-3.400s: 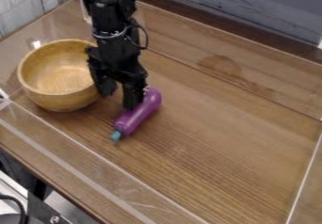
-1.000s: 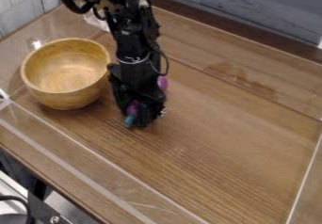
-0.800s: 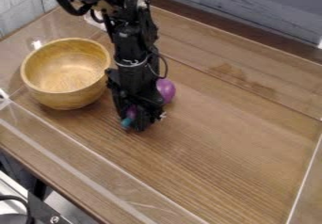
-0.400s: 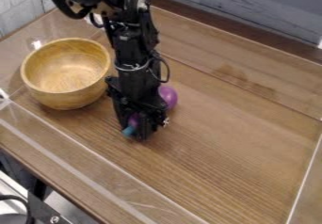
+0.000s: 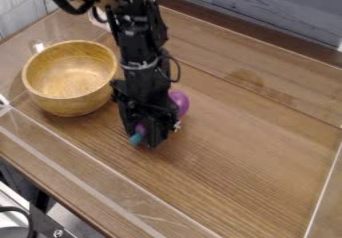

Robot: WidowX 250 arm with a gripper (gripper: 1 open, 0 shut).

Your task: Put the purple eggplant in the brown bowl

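Note:
The purple eggplant (image 5: 178,103) lies on the wooden table right of the brown bowl (image 5: 60,104). My gripper (image 5: 150,134) points straight down with its black fingers shut on the eggplant's middle. The plump purple end sticks out at the upper right of the fingers, and the teal stem tip (image 5: 136,139) peeks out at the lower left. Whether the eggplant still touches the table I cannot tell. The bowl stands empty, a short way left of the gripper.
A low clear plastic wall (image 5: 80,182) runs along the table's front and sides. A grey panel (image 5: 267,7) backs the far edge. Bare wood (image 5: 254,132) spreads out right of the gripper.
A few seconds ago the eggplant lay free beside the gripper; the fingers now clasp it. Over the last second the gripper and eggplant have barely shifted.

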